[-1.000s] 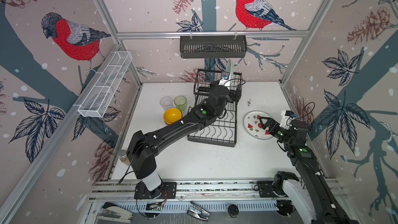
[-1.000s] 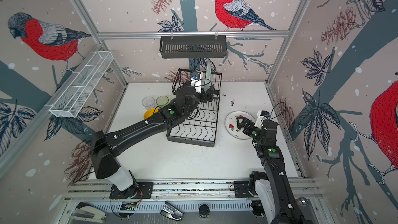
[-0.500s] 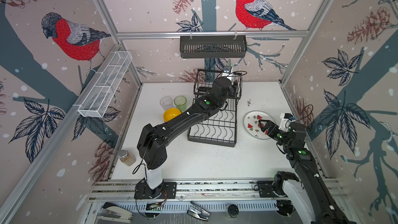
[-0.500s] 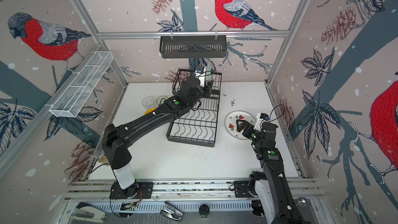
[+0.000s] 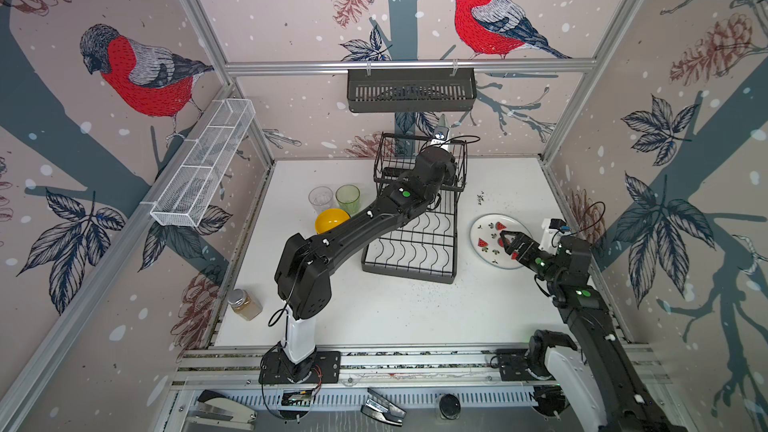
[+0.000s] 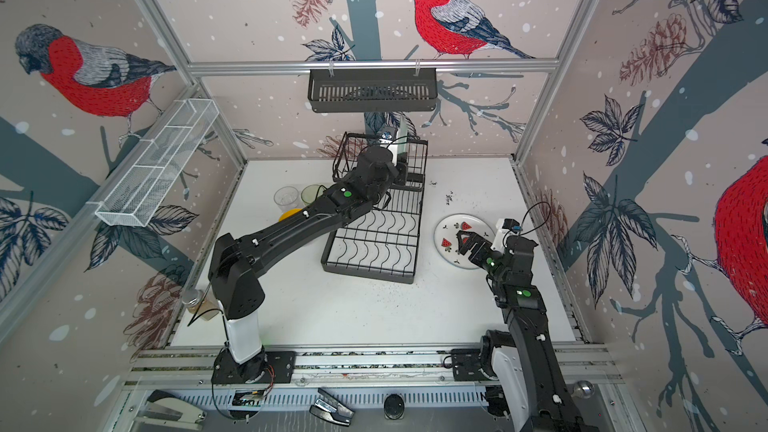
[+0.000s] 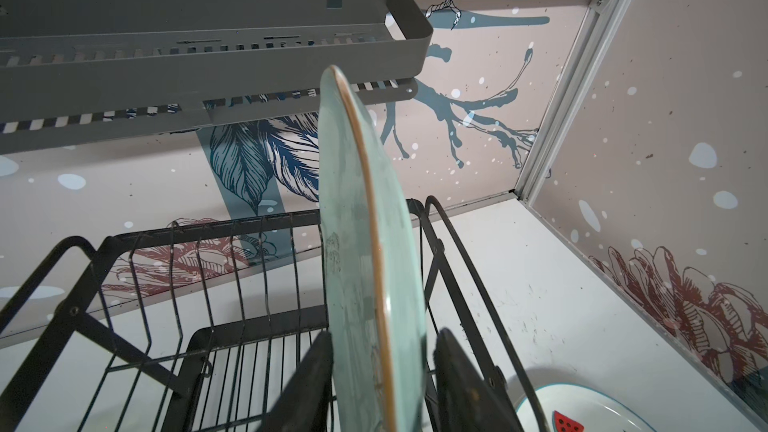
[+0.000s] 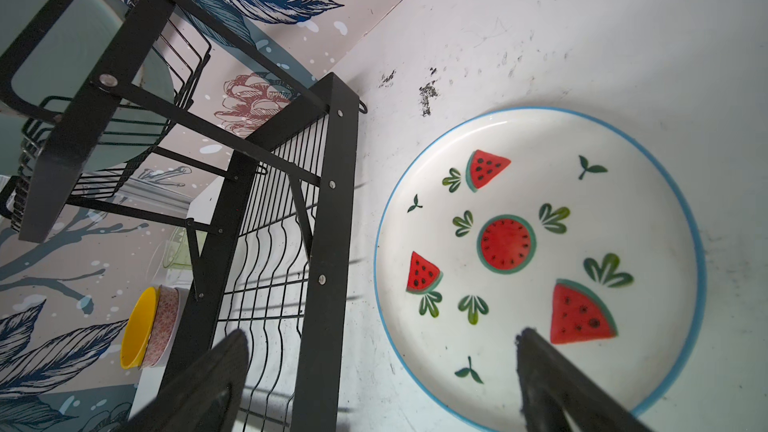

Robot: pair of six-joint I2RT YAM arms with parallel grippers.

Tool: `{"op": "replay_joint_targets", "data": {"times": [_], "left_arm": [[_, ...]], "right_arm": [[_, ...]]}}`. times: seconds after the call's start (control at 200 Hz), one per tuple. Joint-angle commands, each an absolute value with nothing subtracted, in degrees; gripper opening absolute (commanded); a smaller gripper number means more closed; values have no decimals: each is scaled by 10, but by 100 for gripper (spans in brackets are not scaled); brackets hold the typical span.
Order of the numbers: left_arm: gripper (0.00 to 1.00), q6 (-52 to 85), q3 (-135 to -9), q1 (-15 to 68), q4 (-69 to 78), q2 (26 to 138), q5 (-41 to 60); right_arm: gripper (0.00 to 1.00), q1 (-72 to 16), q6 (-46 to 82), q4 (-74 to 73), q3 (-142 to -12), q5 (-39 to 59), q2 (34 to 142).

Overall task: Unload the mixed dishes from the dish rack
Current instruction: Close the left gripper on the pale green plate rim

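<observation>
Nearest you, well in front of the dish rack [image 5: 411,251] and to its left, a small lidded jar [image 5: 245,304] stands at the edge of the white, speckled surface [image 5: 415,313].

Right of the rack, your right pincer [image 5: 509,243] hangs wide open and empty over a watermelon plate [image 5: 486,228] lying flat.

Left of the rack sit a yellow bowl [image 5: 330,220] nested in a pink-patterned bowl [image 8: 166,326], then a clear tumbler [image 5: 320,199] and a green tumbler [image 5: 348,198].

In the rack's raised basket at its far end, a mint plate [image 7: 361,243] stands on edge. Your left pincer [image 7: 384,336] straddles the plate, partly open. You cannot tell if it grips.

Behind the rack a black slotted basket [image 5: 411,91] hangs on bird-patterned wallpaper [image 5: 141,72]. A white mesh trough [image 5: 203,168] hangs on the left.
</observation>
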State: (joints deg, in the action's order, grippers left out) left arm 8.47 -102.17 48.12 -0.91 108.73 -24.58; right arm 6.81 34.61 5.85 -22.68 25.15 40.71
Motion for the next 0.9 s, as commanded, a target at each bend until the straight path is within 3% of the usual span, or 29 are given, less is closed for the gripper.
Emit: {"op": "replay_joint_targets", "data": {"times": [0.0,0.27,0.41,0.79,0.895], "left_arm": [[38,65,-1034,479,-19,1094,-259],[37,44,-1048,478,-27,1103,-268],[24,29,-1050,478,-27,1107,-256],[21,23,-1046,477,-16,1104,-222],[9,21,-1046,477,-15,1101,-219]], "right_arm": [[100,69,340,55,-226,248,405],[99,75,344,55,-226,246,405],[100,76,345,55,-225,248,405],[100,79,344,55,-224,245,404],[100,82,344,57,-223,243,405]]}}
